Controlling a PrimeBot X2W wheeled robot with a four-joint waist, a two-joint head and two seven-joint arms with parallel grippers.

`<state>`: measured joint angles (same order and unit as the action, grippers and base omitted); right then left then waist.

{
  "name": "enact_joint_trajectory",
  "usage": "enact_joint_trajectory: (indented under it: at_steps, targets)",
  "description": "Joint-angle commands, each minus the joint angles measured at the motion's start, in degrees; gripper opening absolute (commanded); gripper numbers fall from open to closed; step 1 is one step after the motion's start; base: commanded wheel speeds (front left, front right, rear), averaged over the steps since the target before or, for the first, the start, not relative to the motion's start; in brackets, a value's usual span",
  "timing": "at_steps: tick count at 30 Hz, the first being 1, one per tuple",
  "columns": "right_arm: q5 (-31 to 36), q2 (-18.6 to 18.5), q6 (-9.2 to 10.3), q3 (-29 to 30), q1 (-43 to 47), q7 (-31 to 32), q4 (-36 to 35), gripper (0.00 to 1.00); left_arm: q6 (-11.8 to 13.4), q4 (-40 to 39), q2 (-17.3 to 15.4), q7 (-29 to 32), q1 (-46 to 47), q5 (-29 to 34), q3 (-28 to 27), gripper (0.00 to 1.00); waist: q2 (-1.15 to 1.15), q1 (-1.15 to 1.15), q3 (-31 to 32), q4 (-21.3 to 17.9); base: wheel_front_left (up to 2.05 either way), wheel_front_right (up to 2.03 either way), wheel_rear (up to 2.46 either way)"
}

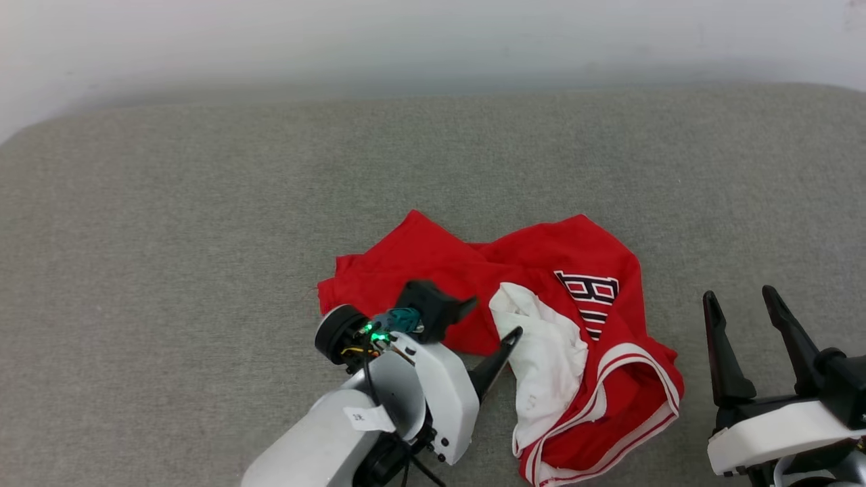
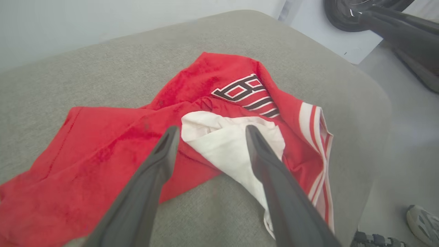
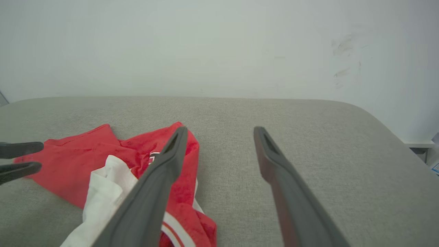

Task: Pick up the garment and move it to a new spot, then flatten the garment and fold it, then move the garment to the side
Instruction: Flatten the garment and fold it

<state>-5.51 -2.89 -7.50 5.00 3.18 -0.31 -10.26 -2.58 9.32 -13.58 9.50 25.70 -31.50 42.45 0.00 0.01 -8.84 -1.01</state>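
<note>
Seemingly a bare robot-testing room: a plain white wall (image 3: 219,44) rises behind the grey fabric-covered worktop (image 1: 203,203), with smooth grey floor (image 2: 411,137) beside that worktop.

Grey woven upholstered surface (image 1: 203,203), corners rounded. Red garment (image 1: 419,270) lies crumpled on it, right of centre, toward near edge. White lining (image 1: 548,345) turned out, dark outlined lettering (image 1: 588,291) facing up, striped trim (image 1: 609,399) at near-right end.

Dark white-outlined block lettering (image 1: 590,297), a "B" legible, on the red garment (image 1: 541,260); arm label (image 1: 360,418) unreadable
</note>
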Motion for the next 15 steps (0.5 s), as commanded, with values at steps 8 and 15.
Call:
enact_joint_trajectory:
  at_steps: [8, 15]
  targets:
    - [-1.1, 0.0, 0.02, -0.2, -2.2, -1.9, 1.5, 1.00, -3.4, 4.3, 0.0, 9.0, 3.8, -0.3, 6.6, 1.00, 0.00, -0.01, -5.0, -4.2, 0.00, 0.00, 0.00]
    - [-1.8, 0.0, 0.02, -0.9, -3.5, -3.1, 2.5, 1.00, -4.4, 8.6, -1.3, 15.3, 6.1, -0.2, 11.6, 1.00, 0.00, -0.01, -7.0, -5.4, 0.00, 0.00, 0.00]
